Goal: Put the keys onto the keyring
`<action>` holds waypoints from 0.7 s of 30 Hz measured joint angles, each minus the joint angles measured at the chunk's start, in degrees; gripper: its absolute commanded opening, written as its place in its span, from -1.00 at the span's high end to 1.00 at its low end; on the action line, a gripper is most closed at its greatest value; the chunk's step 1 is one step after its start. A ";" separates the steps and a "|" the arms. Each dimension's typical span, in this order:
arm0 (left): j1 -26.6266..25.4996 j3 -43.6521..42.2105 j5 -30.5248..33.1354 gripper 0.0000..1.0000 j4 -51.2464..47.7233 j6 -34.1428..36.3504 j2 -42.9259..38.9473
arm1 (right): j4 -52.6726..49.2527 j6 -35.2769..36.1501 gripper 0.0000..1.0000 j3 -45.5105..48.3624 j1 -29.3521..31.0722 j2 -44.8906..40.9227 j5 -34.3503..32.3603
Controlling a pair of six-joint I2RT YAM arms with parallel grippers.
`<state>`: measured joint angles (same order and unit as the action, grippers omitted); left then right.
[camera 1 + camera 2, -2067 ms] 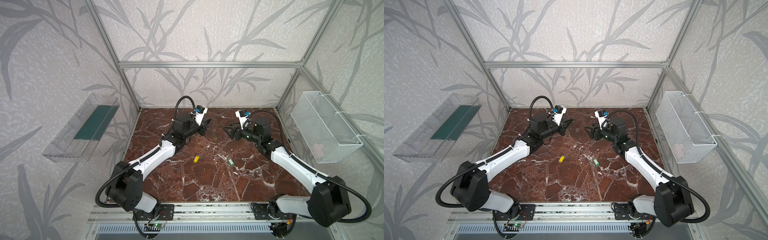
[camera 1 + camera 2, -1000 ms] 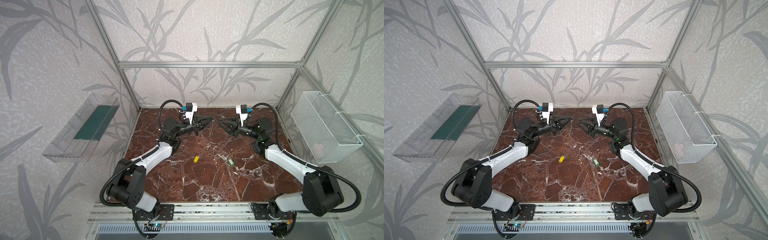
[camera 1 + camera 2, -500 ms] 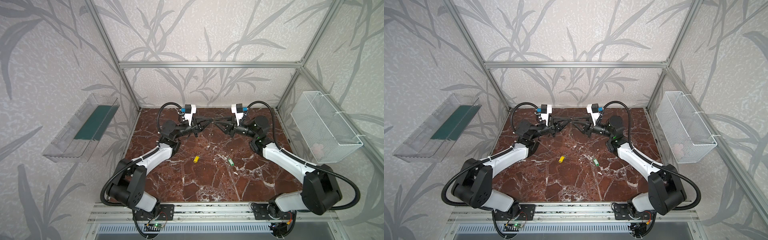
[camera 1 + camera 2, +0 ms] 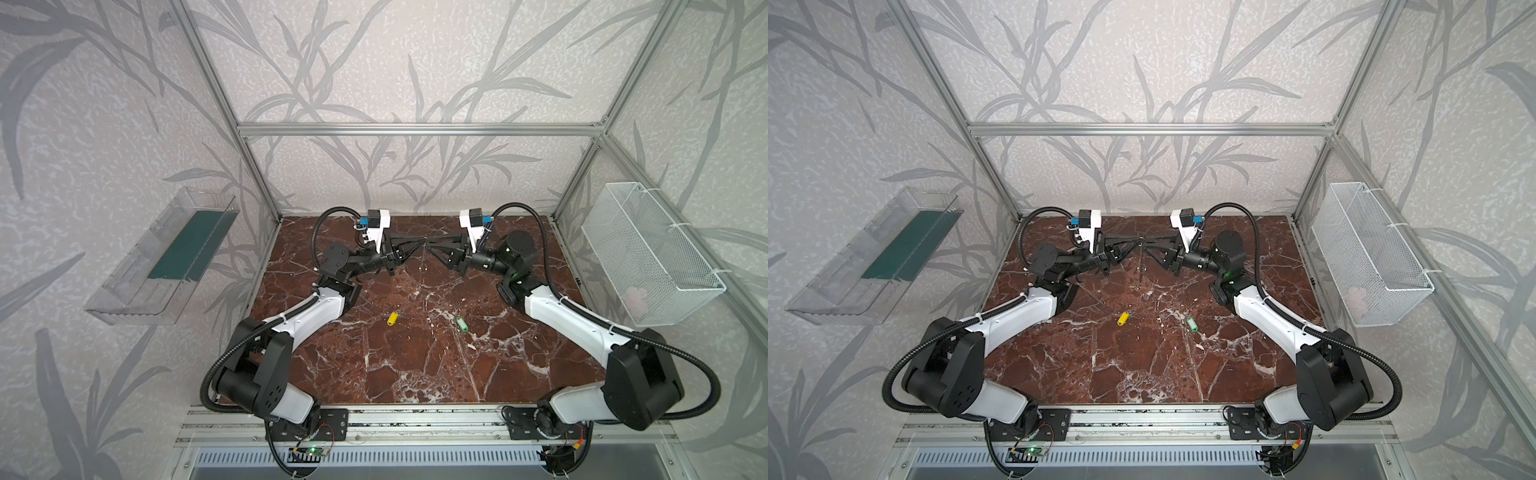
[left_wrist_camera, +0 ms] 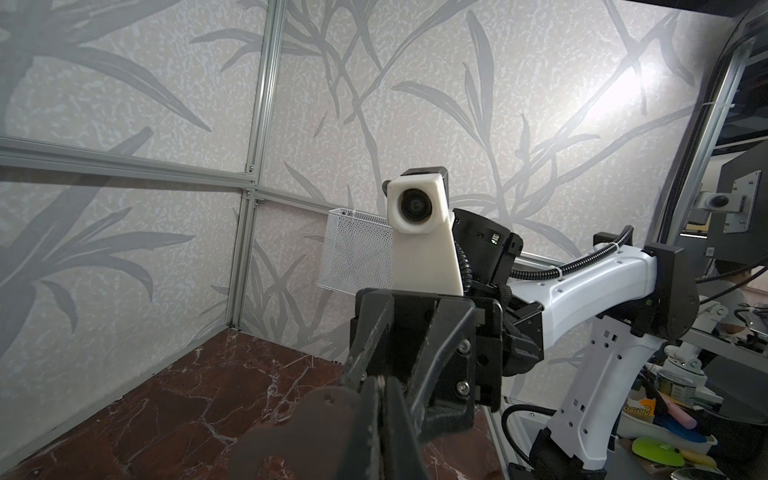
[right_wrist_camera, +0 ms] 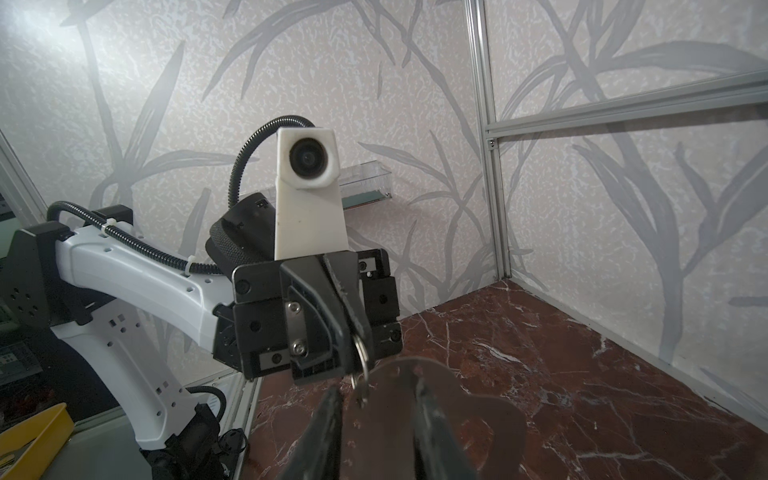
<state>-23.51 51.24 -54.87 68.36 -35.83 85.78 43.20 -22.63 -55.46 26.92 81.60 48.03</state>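
Left jaws clenched on the split ring [image 6: 362, 355], pinched at the very tips. The keyring [image 6: 469, 411] is seen just under those tips, apparently hung off the ring. It is blurred in both wrist views and shows as an edge-on sliver in a top view [image 4: 422, 258]. Right jaws are part-spread, tip to tip with the left jaws, with the keyring right at their tips. Whether it is actually gripped by them cannot be told.

Neither key has been picked up. Yellow key [image 4: 392, 318] and green key [image 4: 461, 323] lie on the counter [image 4: 415, 374], well below and well apart from both jaws. Yellow is on the left jaws' side, green on the right jaws' side.

Step judged: keyring held up and being steadied between the two jaws. Threading not started, so the task is at an early stage.

Next move: the keyring should be left with one pair of jaws only, and the other pair backed off and brought down on the nearer key. Right jaws to green key looks the shorter path. The key should be gripped by its body so the attachment end is left clear; that end is too small to be made out. Lining it up with the ring is expected to be the tight part.
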 measured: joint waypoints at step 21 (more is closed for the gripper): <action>-0.02 -0.02 -0.74 1.00 1.84 -2.27 0.02 | 0.07 0.00 0.53 -0.09 0.63 -0.07 0.00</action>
<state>-23.53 51.22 -55.61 70.19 -38.11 85.80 43.27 -22.63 -55.55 27.55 81.54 48.03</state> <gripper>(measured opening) 0.048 0.238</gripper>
